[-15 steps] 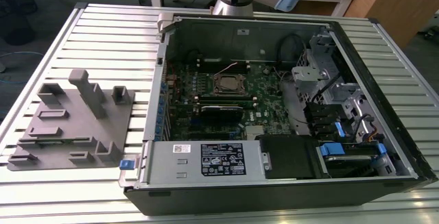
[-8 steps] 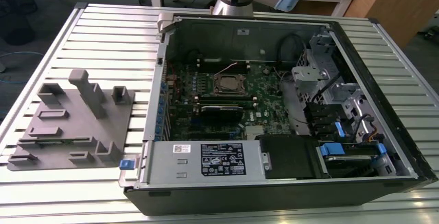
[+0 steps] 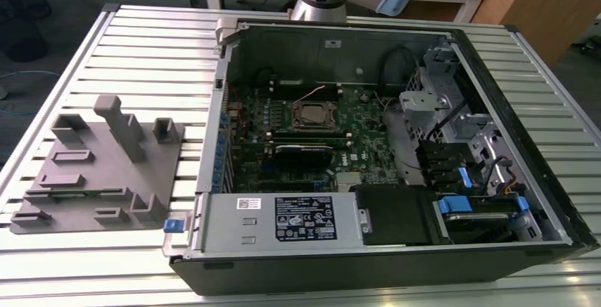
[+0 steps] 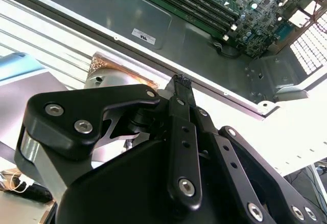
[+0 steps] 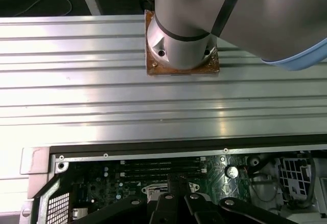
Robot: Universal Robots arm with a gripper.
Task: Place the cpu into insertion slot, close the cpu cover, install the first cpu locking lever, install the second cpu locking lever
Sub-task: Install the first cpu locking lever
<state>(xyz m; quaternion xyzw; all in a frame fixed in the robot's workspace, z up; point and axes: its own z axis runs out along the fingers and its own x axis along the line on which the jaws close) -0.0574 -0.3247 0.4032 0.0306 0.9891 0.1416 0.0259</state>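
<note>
Single arm, so no choice of side. In the second wrist view, gripper [image 4: 180,81] with fingers [image 4: 179,109] clenched together into one narrow black bar, nothing seen between the pads. Hangs high over the case [image 3: 329,53], close to the wall facing the arm's base [image 5: 181,40].

As for the slot [image 3: 313,115]: on the board inside the case, in the half nearer that same wall. Case itself toward the table's [image 3: 141,53] edge at the exterior view's right. Square, so no long axis to match, only edges running with the case walls. Silvery metal around it; cover down or rim alone, cannot tell. White wire [image 3: 314,94] looping just beside the slot's base-side edge.

As to the cpu: not made out for certain. Dull patch in the slot's middle in the exterior view, perhaps the chip seated, perhaps bare socket; too small to say. None seen in the fingers.

Key relation: in the first wrist view, slot [image 5: 153,189] half hidden right behind the fingertips. Judged therefore to lie almost straight below the gripper, well apart in height and a little off to one side.

Grey fixture [image 3: 94,166] near the table's opposite edge, at the exterior view's left, well apart from the slot and from the gripper's line down to it.
</note>
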